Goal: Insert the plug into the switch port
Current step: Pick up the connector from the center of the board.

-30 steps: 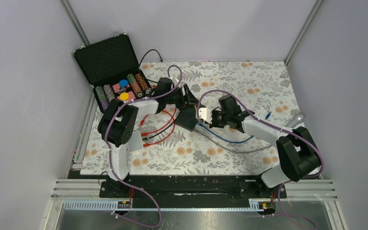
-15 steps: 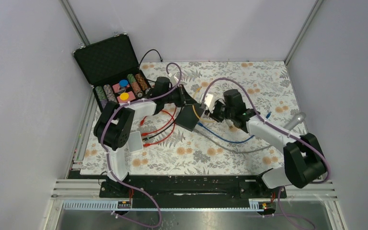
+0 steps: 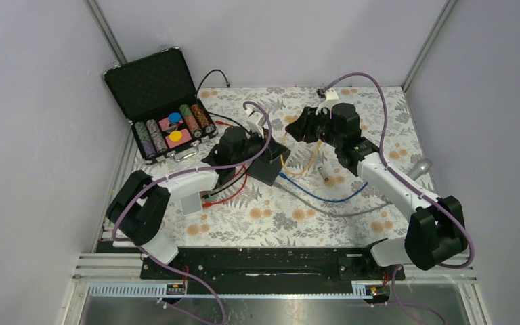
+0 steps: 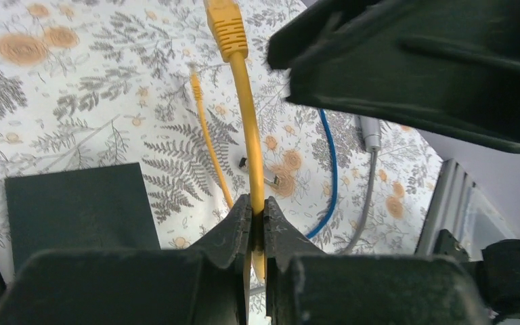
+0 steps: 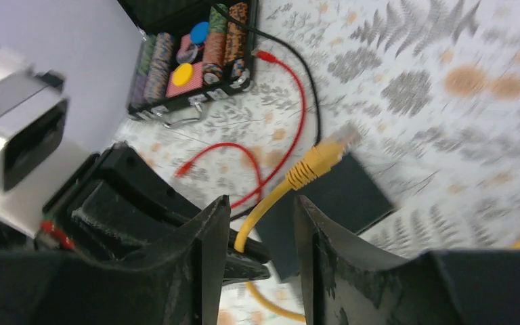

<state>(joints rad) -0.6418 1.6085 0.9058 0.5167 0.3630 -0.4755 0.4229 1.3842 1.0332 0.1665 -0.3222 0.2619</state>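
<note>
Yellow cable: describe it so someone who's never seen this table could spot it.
On the flowered table, find the flat black box at its middle. Beside it the left pincer pinches the yellow cable, plug matching; the blue cable, grey cable and red leads nearby lie loose.

Plug [image 4: 225, 24]: yellow, with ribbed boot, on the end of a yellow cable [image 4: 250, 142]. Raised off the table, pointing up and away from the left gripper [image 4: 257, 223], seated in no port. Cable pinched some way down from the plug between that gripper's closed fingers; slack looping on the cloth to the right of the switch [image 3: 269, 164]. Switch: flat black box, lying near the table's centre, turned diagonal to the edges, below the raised plug.
</note>
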